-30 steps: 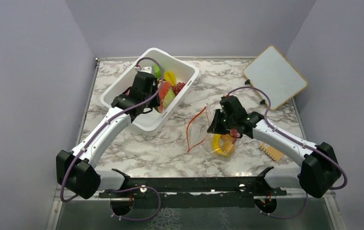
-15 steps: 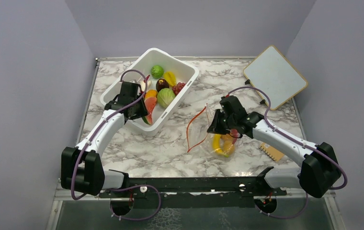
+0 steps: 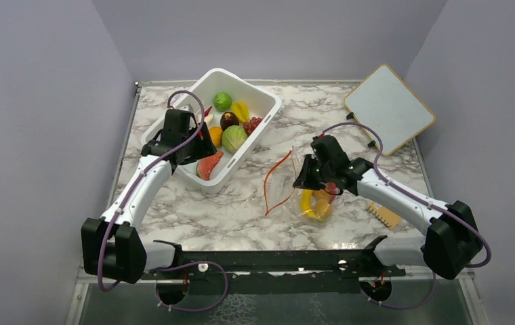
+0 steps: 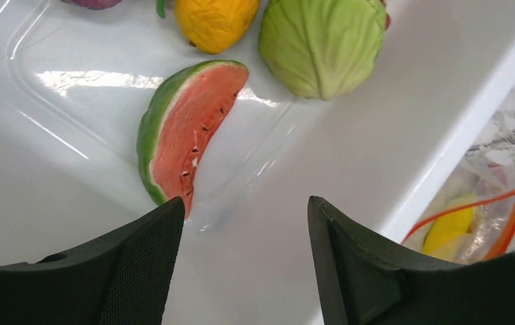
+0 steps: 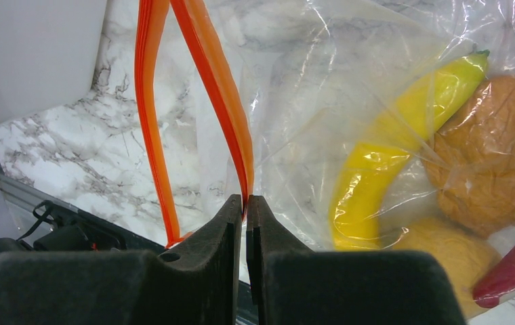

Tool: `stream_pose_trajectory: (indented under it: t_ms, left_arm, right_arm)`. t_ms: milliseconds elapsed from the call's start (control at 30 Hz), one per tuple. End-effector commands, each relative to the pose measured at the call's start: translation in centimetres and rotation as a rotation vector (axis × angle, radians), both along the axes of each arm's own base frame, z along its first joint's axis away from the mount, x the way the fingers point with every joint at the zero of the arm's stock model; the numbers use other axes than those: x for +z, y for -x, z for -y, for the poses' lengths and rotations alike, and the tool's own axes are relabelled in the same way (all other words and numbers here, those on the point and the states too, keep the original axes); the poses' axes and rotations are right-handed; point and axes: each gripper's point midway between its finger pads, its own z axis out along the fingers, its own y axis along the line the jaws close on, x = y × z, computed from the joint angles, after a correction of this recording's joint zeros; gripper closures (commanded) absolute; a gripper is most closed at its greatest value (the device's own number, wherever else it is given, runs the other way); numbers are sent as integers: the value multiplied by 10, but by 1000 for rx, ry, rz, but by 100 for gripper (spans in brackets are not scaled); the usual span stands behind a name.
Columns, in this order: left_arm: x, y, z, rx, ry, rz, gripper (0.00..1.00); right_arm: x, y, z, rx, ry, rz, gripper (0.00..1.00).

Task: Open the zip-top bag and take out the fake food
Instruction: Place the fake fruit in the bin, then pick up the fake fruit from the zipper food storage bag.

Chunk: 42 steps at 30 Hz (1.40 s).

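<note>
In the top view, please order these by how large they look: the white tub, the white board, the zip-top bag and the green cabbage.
1. white tub, largest.
2. white board.
3. zip-top bag, close to the board. Its clear edges are hard to trace, so this order is unsure.
4. green cabbage, clearly smallest.

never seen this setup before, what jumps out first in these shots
The brightest thing is the watermelon slice, lying on the floor of the white tub at the table's far left, right below the open left claw. At centre right, the right claw is shut on the orange-red zip strip of the clear zip-top bag, whose mouth gapes, with a yellow banana and a round orange fruit inside.
</note>
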Motion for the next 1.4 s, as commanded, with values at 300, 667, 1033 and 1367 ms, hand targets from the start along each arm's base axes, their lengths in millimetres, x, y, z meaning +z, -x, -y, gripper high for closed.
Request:
stream_pose_trajectory:
  t_ms: [300, 667, 1033, 1367]
  left_arm:
    - [81, 33, 113, -482, 372, 175, 47]
    - [46, 69, 200, -669, 350, 98, 49]
    - [-6, 95, 257, -755, 288, -40, 57]
    - [-60, 105, 252, -637, 196, -148, 58]
  right_arm:
    - [19, -2, -8, 20, -51, 49, 91]
    - [56, 6, -16, 78, -136, 93, 91]
    - [82, 14, -16, 86, -206, 137, 91]
    - [106, 17, -21, 112, -278, 192, 91]
